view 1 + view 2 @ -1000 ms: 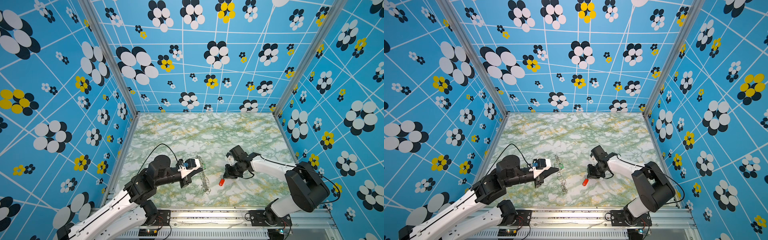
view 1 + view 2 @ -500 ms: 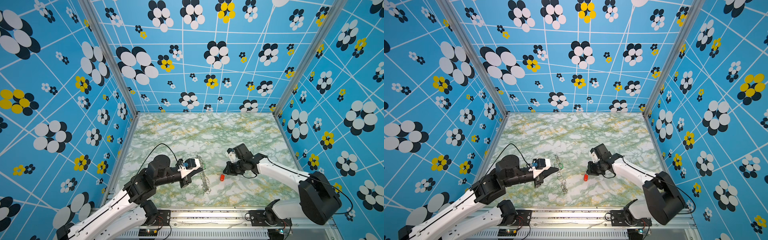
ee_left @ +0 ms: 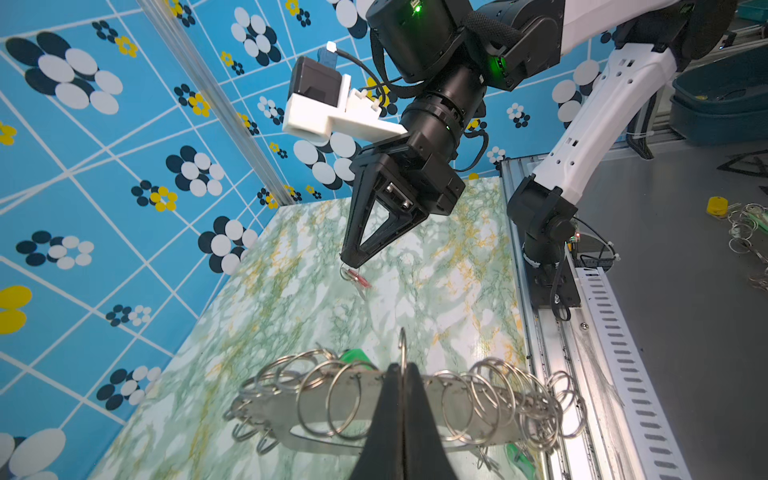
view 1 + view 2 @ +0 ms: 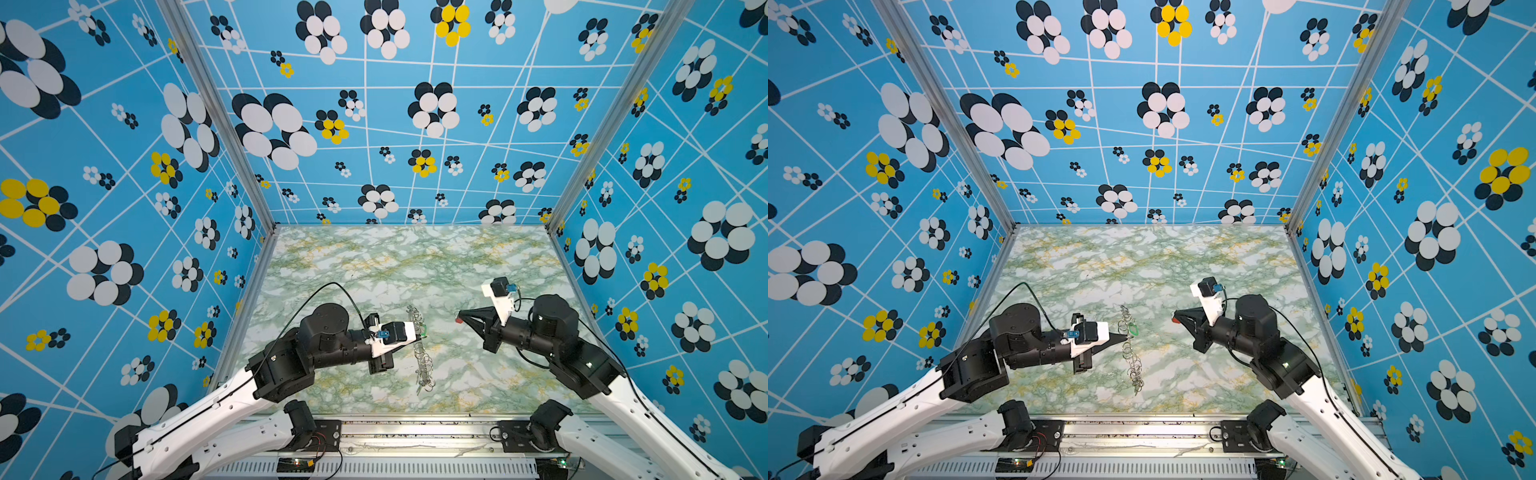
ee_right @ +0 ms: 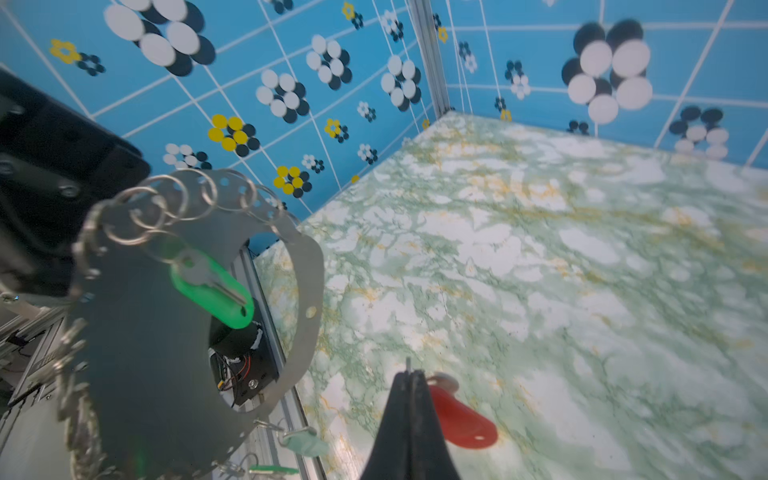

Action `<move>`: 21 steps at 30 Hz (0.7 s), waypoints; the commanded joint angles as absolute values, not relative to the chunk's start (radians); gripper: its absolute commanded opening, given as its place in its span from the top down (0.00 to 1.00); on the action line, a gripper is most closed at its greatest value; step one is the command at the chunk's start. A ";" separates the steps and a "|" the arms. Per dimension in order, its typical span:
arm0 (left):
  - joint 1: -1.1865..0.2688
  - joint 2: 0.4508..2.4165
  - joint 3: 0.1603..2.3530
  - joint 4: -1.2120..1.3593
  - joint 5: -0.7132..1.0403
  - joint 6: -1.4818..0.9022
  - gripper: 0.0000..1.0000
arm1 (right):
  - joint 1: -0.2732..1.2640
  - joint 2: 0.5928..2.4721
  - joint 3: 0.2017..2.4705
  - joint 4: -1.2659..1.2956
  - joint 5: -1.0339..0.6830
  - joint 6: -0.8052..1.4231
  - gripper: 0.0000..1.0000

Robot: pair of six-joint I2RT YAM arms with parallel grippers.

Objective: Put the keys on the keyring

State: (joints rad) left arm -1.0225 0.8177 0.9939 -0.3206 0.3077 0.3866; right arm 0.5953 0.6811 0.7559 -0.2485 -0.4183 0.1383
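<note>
The keyring (image 4: pixel 422 353) (image 4: pixel 1131 353), a flat grey crescent plate (image 3: pixel 361 399) (image 5: pixel 166 332) edged with wire rings, hangs on edge above the marble table. My left gripper (image 4: pixel 419 340) (image 4: pixel 1126 337) (image 3: pixel 401 368) is shut on one of its rings. A green-tagged key (image 4: pixel 1133 329) (image 5: pixel 212 286) hangs from a ring on it. To its right, apart from it, my right gripper (image 4: pixel 460 316) (image 4: pixel 1176 314) (image 5: pixel 409 374) (image 3: pixel 351 262) is shut on the red key, whose red tag (image 4: pixel 459 320) (image 5: pixel 461 419) (image 3: pixel 358 279) dangles at the fingertips off the table.
Blue flowered walls (image 4: pixel 374 145) close in the marble table (image 4: pixel 415 266) on three sides; a metal rail (image 4: pixel 415 428) runs along the front. More green tags (image 5: pixel 305 442) hang low on the plate. Outside lie spare rings (image 3: pixel 744 232) and a blue bin (image 3: pixel 723 108).
My right gripper has lifted the red key off the table and risen almost straight up, turning to point at the keyring. The left gripper and keyring have risen a little and shifted slightly right.
</note>
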 commanded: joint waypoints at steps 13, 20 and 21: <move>-1.150 0.987 1.260 -0.396 0.257 0.555 1.00 | 0.600 0.648 1.061 -0.360 -0.680 -0.141 1.00; -1.156 1.020 1.270 -0.383 0.269 0.552 1.00 | 0.601 0.630 1.067 -0.382 -0.730 -0.176 1.00; -1.157 1.022 1.270 -0.380 0.268 0.551 1.00 | 0.601 0.629 1.067 -0.384 -0.737 -0.176 1.00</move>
